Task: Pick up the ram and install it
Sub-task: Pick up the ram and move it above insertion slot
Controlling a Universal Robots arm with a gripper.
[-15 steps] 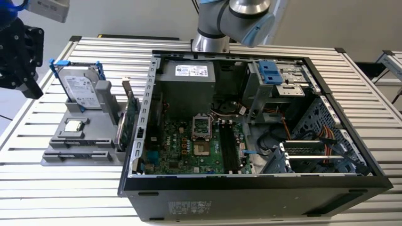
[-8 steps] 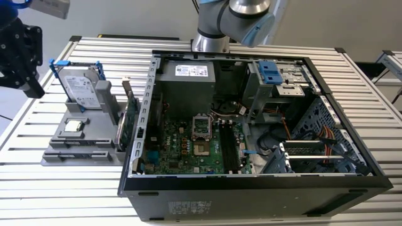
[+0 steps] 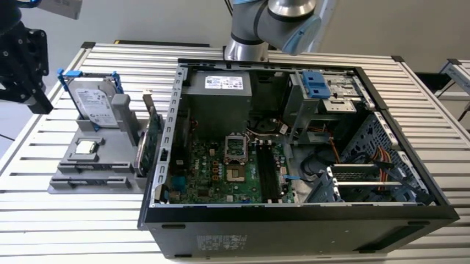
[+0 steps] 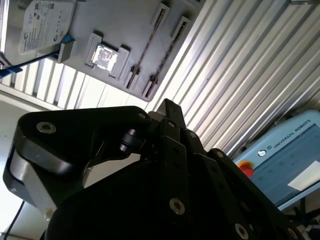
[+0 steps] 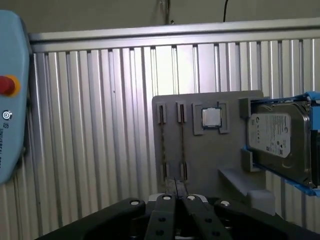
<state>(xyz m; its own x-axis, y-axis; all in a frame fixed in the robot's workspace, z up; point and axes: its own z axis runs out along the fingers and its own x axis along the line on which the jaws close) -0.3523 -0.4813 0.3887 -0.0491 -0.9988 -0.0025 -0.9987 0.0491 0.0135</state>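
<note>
The gripper (image 5: pixel 177 195), its fingers pressed together on nothing, hangs near the grey tray (image 5: pixel 210 165), where the ram (image 5: pixel 163 142) stands on edge in slots; I'd guess it's light, stiff and fragile, best pinched across its faces, clear of the contacts.

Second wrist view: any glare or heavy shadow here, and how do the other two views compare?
In the second wrist view the processor chip glares white on the grey holder tray; in the first wrist view a bright band washes across the table slats; the exterior view is evenly lit, with shadow deep inside the computer case.
</note>
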